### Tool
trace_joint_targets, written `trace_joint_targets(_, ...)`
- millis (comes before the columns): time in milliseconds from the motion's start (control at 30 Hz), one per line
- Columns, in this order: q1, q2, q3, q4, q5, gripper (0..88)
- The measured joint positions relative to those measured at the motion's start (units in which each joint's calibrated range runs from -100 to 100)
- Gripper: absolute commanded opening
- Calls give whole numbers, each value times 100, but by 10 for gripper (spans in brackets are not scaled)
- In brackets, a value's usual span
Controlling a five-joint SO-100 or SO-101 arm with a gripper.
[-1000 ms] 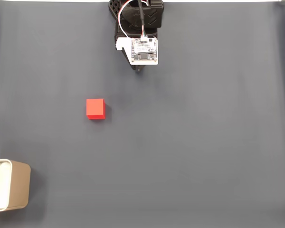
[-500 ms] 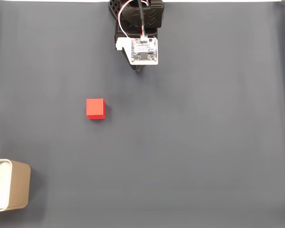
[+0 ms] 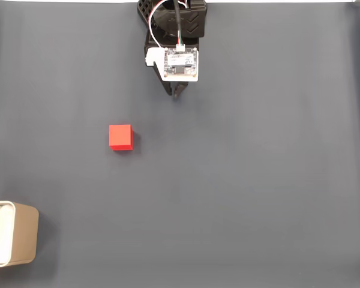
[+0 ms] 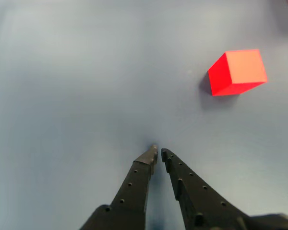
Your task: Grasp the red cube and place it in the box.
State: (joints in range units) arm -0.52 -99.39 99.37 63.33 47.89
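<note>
Task barely begun. The small matte bright-red cube [image 3: 120,137] sat untouched on the dark grey mat [image 3: 258,180], well apart from the tan rounded box with white rim and interior [image 3: 11,234], which stood at the lower-left edge of the fixed view. Grasp, carry and drop all remained to do.

Arm pose: folded near its base at the top centre of the fixed view, white circuit board [image 3: 180,63] facing up. The black two-finger gripper [image 4: 157,154] pointed down at bare mat, its fingertips nearly touching, holding nothing; a hair of gap possibly remained, hard to judge. In the wrist view the cube lay up and right of the tips.
</note>
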Motion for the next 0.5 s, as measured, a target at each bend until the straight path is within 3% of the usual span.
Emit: trace_joint_targets(500, -15, 608, -976, -915, -15, 0)
